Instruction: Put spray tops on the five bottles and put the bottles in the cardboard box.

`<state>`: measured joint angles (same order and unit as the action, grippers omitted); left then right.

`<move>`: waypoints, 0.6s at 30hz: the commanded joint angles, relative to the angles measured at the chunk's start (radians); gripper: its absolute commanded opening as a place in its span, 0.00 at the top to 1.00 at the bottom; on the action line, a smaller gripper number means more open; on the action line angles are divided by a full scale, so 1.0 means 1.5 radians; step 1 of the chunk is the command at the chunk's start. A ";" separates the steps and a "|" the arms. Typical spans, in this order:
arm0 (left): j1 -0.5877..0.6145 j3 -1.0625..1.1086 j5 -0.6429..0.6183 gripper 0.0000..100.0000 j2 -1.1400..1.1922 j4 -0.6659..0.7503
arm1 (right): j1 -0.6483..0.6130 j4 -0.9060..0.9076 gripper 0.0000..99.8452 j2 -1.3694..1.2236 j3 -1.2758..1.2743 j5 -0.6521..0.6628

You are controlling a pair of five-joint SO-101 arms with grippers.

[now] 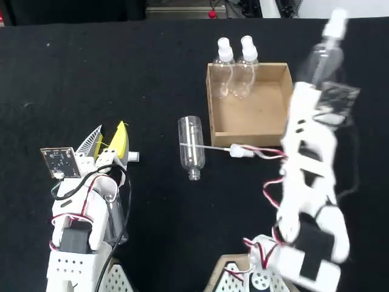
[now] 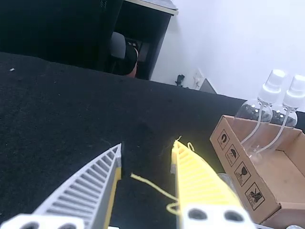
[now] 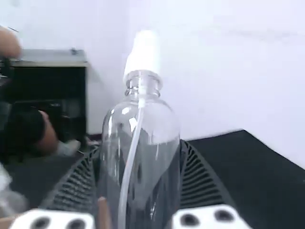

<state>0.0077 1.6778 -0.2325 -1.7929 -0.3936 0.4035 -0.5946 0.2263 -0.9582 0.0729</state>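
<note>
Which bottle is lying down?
The topless bottle on the table beside the cardboard box. The two boxed bottles stand upright, and the right gripper holds a capped bottle in the air.

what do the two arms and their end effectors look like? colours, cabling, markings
Both are white printed shells with black servo blocks and loose red, black and white cables: left arm, right arm. Left end effector: pointed ribbed fingers, one pale grey, one yellow; a small square board beside it. Right end effector: dark ribbed fingers.
</note>
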 commanded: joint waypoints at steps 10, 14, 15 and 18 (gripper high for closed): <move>0.003 0.015 0.005 0.83 -0.003 0.001 | 0.243 0.447 0.99 0.195 0.063 0.006; 0.003 0.015 0.005 0.83 -0.003 0.001 | 0.262 0.404 0.99 0.196 0.032 0.006; 0.003 0.015 0.005 0.83 -0.003 0.001 | 0.263 0.378 0.99 0.196 0.019 0.006; 0.003 0.015 0.005 0.83 -0.003 0.001 | 0.268 0.265 0.99 0.192 -0.046 0.007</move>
<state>0.0077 1.6778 -0.2325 -1.7929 -0.3936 0.7810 -0.0330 0.4672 -0.9782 0.0729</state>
